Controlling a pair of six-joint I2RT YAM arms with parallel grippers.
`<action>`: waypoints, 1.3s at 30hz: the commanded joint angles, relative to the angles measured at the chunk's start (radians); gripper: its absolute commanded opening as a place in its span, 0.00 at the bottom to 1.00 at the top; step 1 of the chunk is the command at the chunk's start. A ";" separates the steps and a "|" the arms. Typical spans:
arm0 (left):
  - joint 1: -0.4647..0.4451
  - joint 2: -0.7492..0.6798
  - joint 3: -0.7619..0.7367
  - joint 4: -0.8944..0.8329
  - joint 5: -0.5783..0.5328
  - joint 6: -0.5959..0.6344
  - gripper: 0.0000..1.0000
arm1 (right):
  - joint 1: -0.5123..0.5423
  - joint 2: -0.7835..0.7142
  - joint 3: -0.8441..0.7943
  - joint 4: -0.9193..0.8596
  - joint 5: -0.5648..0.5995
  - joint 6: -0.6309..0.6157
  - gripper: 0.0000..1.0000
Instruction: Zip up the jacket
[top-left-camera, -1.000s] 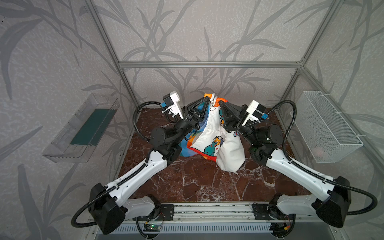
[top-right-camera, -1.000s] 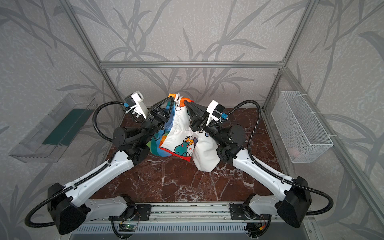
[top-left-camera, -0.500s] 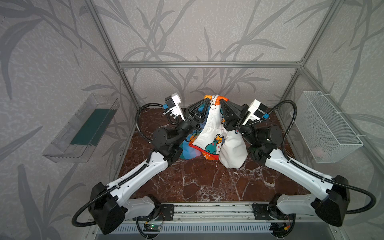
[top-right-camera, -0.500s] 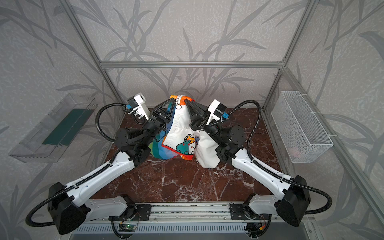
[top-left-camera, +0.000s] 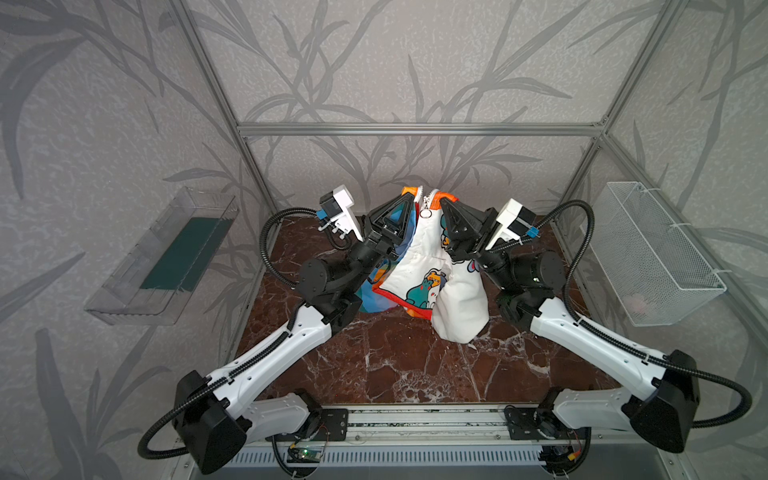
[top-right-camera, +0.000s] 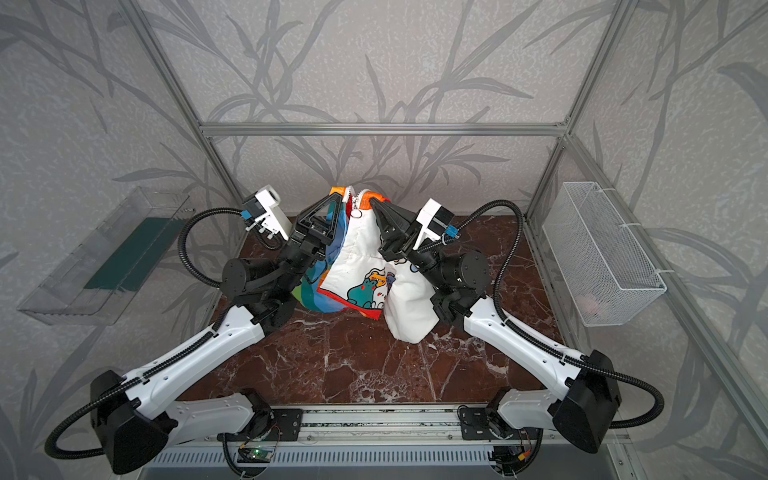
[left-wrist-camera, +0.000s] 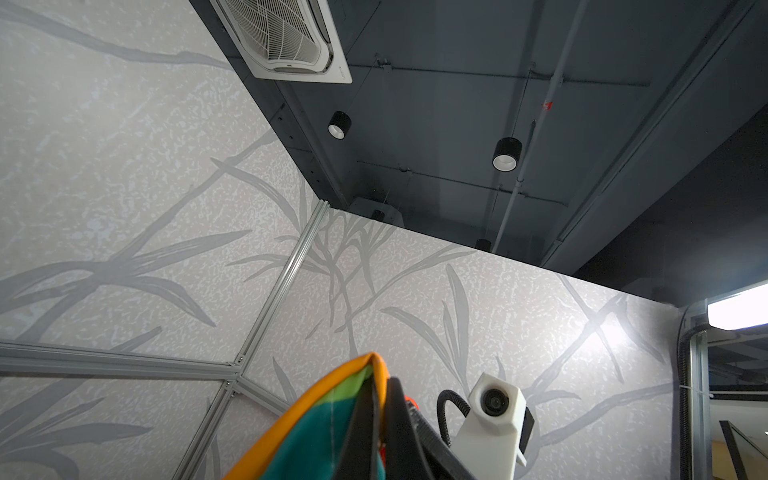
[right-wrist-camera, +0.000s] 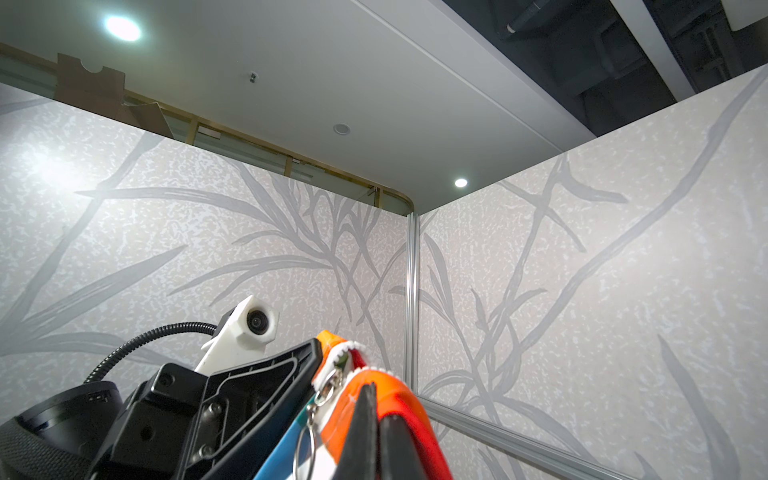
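Broadly, surface (top-left-camera: 395, 365): dark marbled top; the jacket hangs above its far middle.
Arms: left arm (top-left-camera: 270, 361) and right arm (top-left-camera: 602, 349) both reach up and inward, wrists raised, tips nearly meeting.
Jacket (top-left-camera: 419, 257): hangs by its orange trim (top-right-camera: 375, 194), pinched at two points; the white sleeve (top-left-camera: 457, 307) droops near the surface, contact unclear.
Handling: likely light, soft and limp, with bulky padding and a shell that may be slippery; best taken at the firmer trim beside the zipper (right-wrist-camera: 341, 352).
Left claw (top-left-camera: 409, 198): pinched closed on the trim, left of the zipper.
Right claw (top-left-camera: 442, 201): pinched closed on the trim opposite.
Ring pull (top-left-camera: 424, 213): dangles free between them, ungripped.
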 joint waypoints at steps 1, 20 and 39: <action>-0.005 -0.010 0.038 0.067 0.002 -0.001 0.00 | 0.007 -0.025 0.010 0.056 -0.015 0.002 0.00; -0.014 0.030 0.066 0.089 0.008 -0.020 0.00 | 0.010 -0.022 0.010 0.055 -0.019 0.004 0.00; -0.023 0.038 0.072 0.103 0.000 -0.025 0.00 | 0.012 -0.020 0.006 0.059 -0.016 0.008 0.00</action>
